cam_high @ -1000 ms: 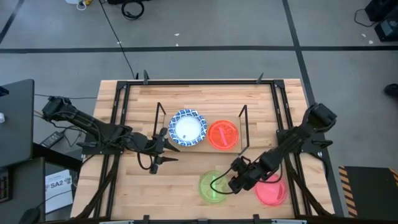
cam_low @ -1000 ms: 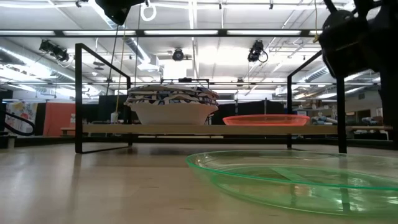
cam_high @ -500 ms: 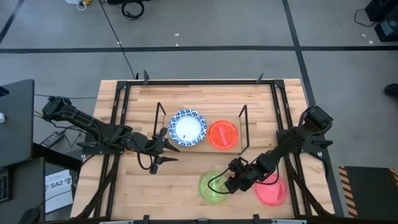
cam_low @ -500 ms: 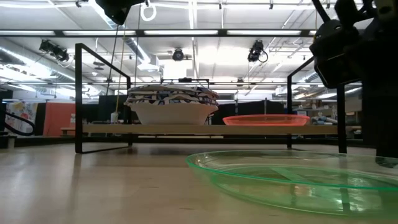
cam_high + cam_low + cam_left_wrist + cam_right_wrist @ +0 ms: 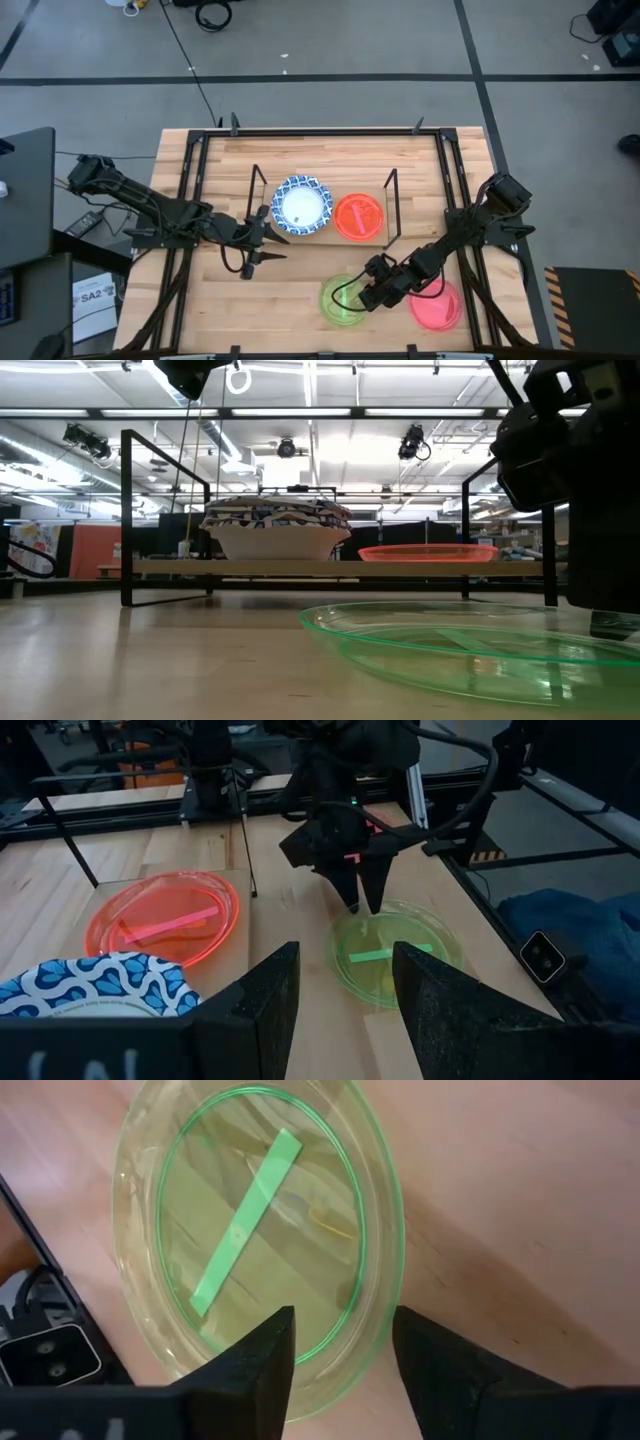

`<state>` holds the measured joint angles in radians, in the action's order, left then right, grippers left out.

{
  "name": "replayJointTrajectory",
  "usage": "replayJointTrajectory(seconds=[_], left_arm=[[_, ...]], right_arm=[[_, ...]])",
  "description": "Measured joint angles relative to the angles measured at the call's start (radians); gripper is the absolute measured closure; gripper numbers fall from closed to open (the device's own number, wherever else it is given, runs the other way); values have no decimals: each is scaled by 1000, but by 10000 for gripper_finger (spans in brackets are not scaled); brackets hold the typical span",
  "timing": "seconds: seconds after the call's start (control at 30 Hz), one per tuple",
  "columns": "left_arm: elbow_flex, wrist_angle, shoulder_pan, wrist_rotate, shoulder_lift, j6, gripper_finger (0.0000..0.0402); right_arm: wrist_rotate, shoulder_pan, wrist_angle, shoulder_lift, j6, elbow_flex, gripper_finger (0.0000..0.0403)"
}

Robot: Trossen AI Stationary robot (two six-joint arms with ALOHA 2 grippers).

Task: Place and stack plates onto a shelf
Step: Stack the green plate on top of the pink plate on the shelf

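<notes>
The green plate point(image 5: 338, 302) lies flat on the table near its front edge. My right gripper point(image 5: 364, 296) slants down over the plate's right rim, open, one finger inside the rim point(image 5: 372, 1342) and one outside. On the shelf point(image 5: 180, 567) sit a stack of blue-and-white plates point(image 5: 301, 205) and, to its right, an orange plate point(image 5: 358, 216). A red-pink plate point(image 5: 438, 306) lies on the table to the right of the green one. My left gripper point(image 5: 270, 232) waits open at the shelf's left end, holding nothing. My right gripper's fingers point(image 5: 356, 898) come down at a slant from the table's right, astride the green plate's right rim. Whether they touch the rim I cannot tell. The plate rests flat on the table.
Black wire frames point(image 5: 257, 188) stand at the shelf's two short ends. A black rail frame point(image 5: 445, 170) runs along the table's edges. Bare wood lies in front of the shelf, left of the green plate.
My right gripper has come down and moved toward the table's left, onto the green plate's right rim. The plates have kept their places.
</notes>
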<state>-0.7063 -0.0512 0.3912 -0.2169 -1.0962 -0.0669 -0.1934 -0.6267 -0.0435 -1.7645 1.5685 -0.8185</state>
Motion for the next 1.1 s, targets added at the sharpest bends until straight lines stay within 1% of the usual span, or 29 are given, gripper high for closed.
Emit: replayJointTrajectory(seconds=[0.3,0.5,0.83,1.1], left_arm=[[0,0,0,0,0,0,233],[0,0,0,0,0,0,233],[0,0,0,0,0,0,233],[0,0,0,0,0,1,233]], right_arm=[[-1,0,-22,0,0,1,284],[-3,0,-26,-1,0,2,316],[-4,0,-26,-2,0,3,356],[-4,0,-25,-3,0,3,373]])
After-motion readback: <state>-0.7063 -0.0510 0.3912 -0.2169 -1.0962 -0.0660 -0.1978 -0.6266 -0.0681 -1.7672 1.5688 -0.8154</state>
